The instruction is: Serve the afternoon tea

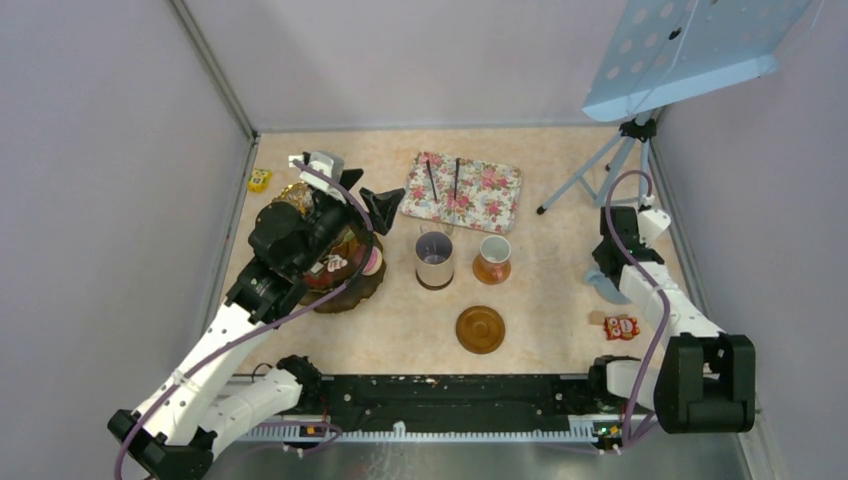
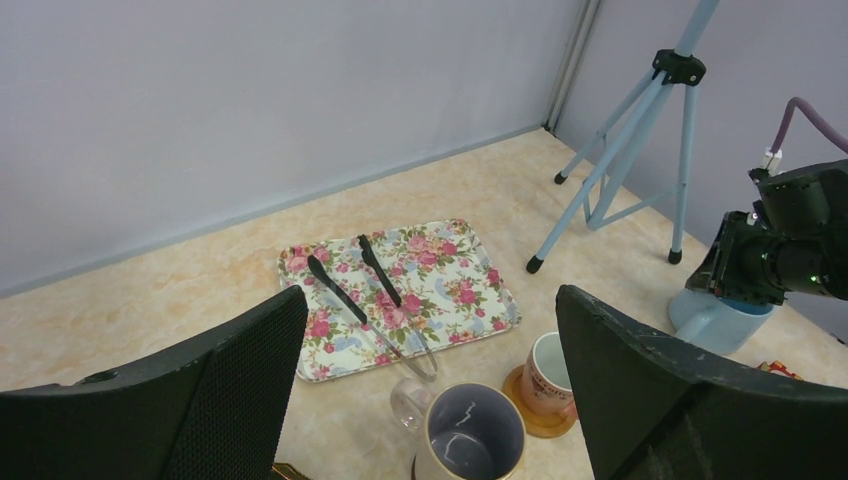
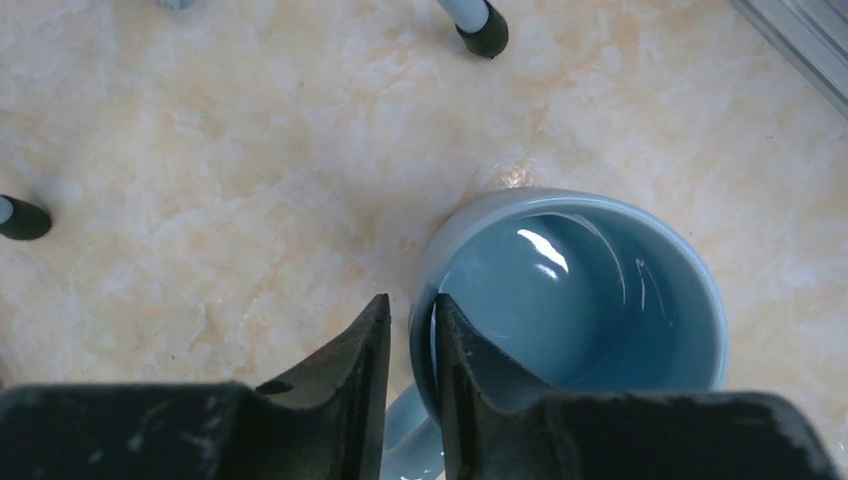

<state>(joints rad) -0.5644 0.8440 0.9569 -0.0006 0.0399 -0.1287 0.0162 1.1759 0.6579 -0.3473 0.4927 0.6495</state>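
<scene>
Right gripper (image 3: 410,312) is closing on the wall of the light-blue mug (image 3: 600,300), one finger inside the rim, one outside. The mug stands upright near the right edge of the tabletop (image 1: 545,295). Left gripper (image 2: 430,300) fingers stand wide apart

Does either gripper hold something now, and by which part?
Neither does yet; the right gripper is closing on the light-blue mug's wall beside the handle, one finger inside. The left gripper is open and empty.

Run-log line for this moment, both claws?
right claw: closing on light-blue mug rim | left claw: open, empty | black tongs: on tray
</scene>
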